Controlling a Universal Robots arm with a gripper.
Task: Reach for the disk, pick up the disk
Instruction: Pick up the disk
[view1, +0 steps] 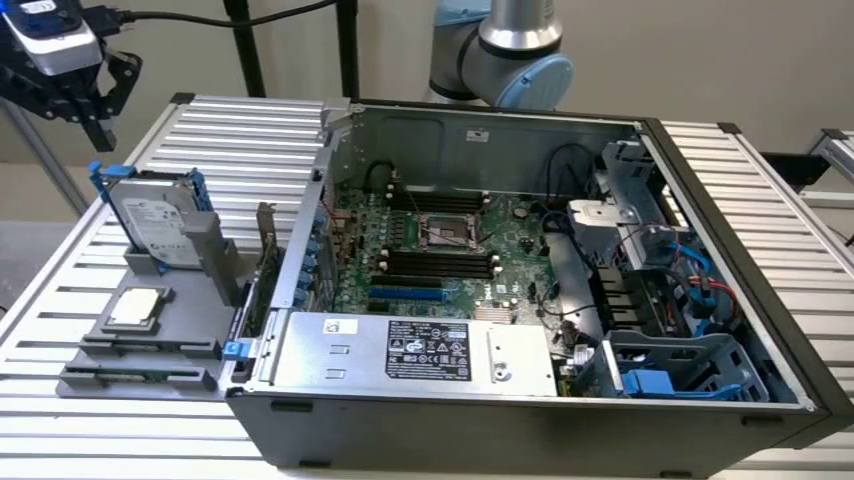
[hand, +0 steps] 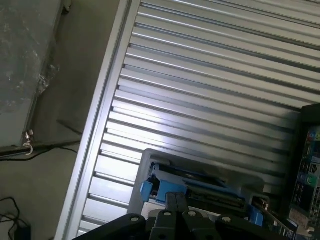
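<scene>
- Gripper (view1: 98, 128) (hand: 175, 201) hangs at the exterior view's upper left, fingers pressed together, empty.
- Disk (view1: 155, 226) (hand: 200, 186) stands on edge below it in a grey holder (view1: 187, 300); its white label's print is unreadable.
- Silver box (view1: 400, 350): black label, illegible.

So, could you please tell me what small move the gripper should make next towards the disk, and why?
I would probably open the gripper first. It hangs shut above the disk and apart from it, while the disk stands on edge in its grey holder beside the computer case. With its fingers closed, it could not straddle the disk on the way down.
</scene>
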